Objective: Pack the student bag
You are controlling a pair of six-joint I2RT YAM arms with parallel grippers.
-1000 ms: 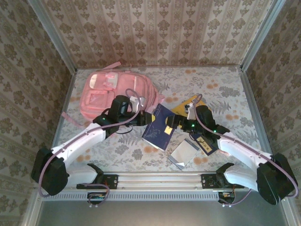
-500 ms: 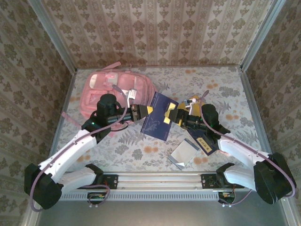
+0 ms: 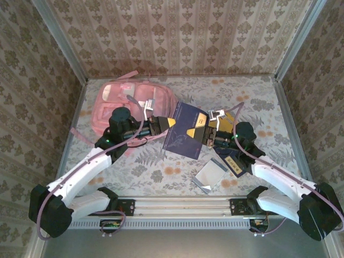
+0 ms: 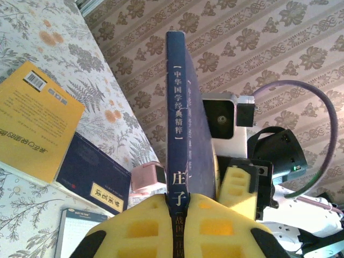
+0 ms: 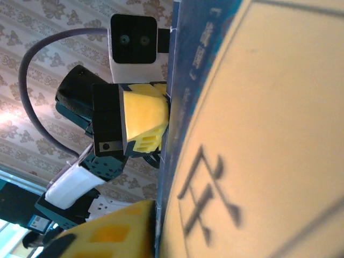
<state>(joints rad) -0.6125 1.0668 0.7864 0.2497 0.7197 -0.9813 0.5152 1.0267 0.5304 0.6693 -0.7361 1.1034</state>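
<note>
Bag (image 3: 102,107) edge behind navy book (image 3: 185,137)

navy book (image 4: 180,107) spine reads 中华国学经典精粹, lower down 庄子; its front cover shows 庄

Bare table (image 3: 134,172) near-left; student bag (image 3: 105,110) behind, books (image 3: 235,164) right

We see 1 navy hardback book (image 3: 185,134) held roughly flat, clear of the floral tablecloth (image 3: 161,172). On the cloth lie 1 yellow paperback (image 4: 32,123), 1 smaller navy book (image 4: 94,174) and 1 flat silvery rectangle (image 3: 210,174).
</note>
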